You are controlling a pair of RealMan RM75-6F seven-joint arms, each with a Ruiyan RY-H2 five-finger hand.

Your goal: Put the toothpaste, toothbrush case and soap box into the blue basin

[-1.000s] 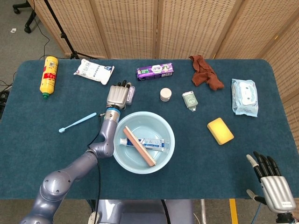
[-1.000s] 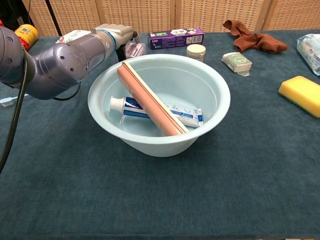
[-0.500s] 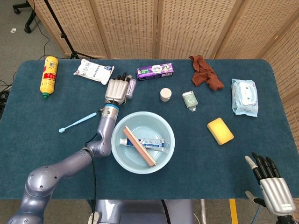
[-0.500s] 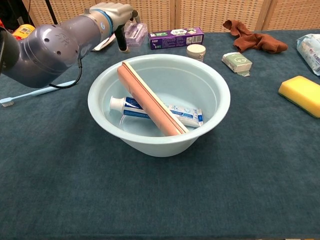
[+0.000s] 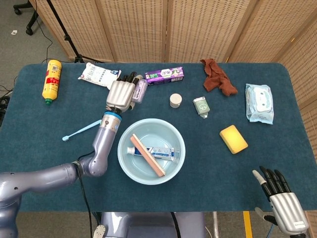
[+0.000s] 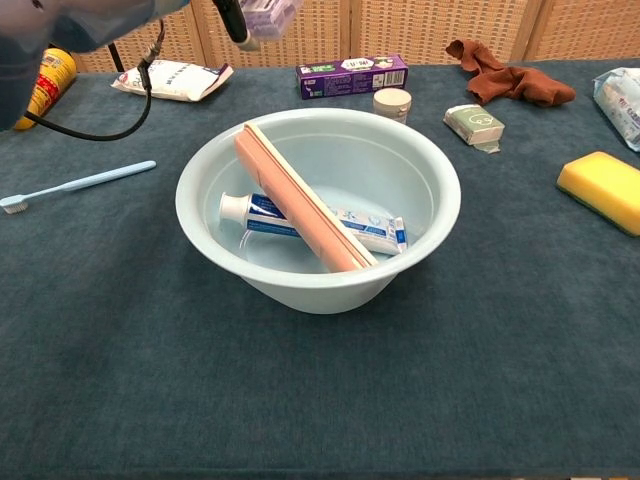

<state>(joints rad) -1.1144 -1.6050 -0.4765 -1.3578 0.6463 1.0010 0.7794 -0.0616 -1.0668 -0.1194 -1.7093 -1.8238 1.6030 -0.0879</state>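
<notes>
Head view shows the blue basin (image 5: pixel 126 166) on the bench (image 5: pixel 39 153), holding the toothbrush case (image 5: pixel 147 155) laid across the toothpaste (image 5: pixel 163 153). The left hand (image 5: pixel 120 93) grips the soap box (image 5: pixel 140 90) in closed fingers, now raised higher than before. The right hand (image 5: pixel 280 204), fingers apart and empty, has stayed at about the same height.

The pink toothbrush case (image 5: pixel 148 156) lies across the white toothpaste tube (image 5: pixel 157 152) inside the pale blue plastic basin (image 5: pixel 126 164), mid-tabletop (image 5: pixel 208 163); a light-blue toothbrush (image 5: pixel 81 130) lies to its left.
</notes>
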